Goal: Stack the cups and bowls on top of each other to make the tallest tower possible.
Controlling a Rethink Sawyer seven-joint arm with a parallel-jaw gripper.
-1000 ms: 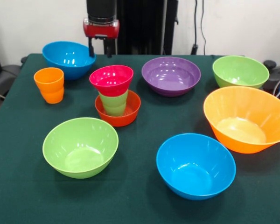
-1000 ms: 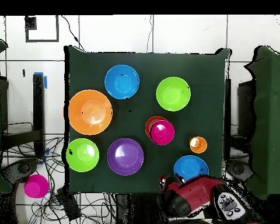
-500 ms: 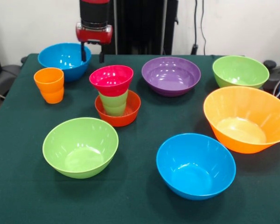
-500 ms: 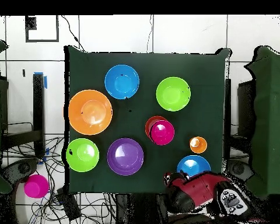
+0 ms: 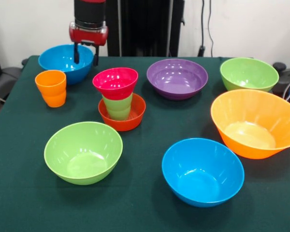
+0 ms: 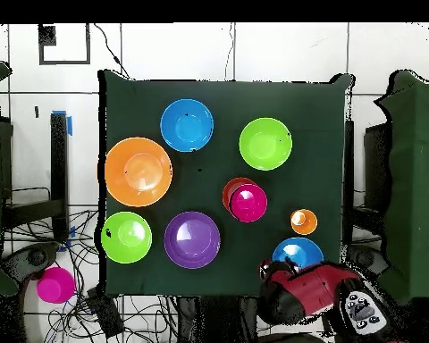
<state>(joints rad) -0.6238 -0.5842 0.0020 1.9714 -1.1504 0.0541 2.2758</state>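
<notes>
Gripper: spread, empty, hanging over the blue bowl's rim at the counter's edge.
Orange cup: just beside, alone.
Tower: near; pink bowl on green cup in red-orange bowl.
Other bowls: well apart, purple, big orange.

We saw the arm cut off by the front view's top edge, only its red wrist and gripper showing. The gripper's fingers hid part of the far blue bowl, and overhead the arm covered that bowl's near side. The pink bowl hid the green cup's mouth. The right edge clipped the large orange bowl.
</notes>
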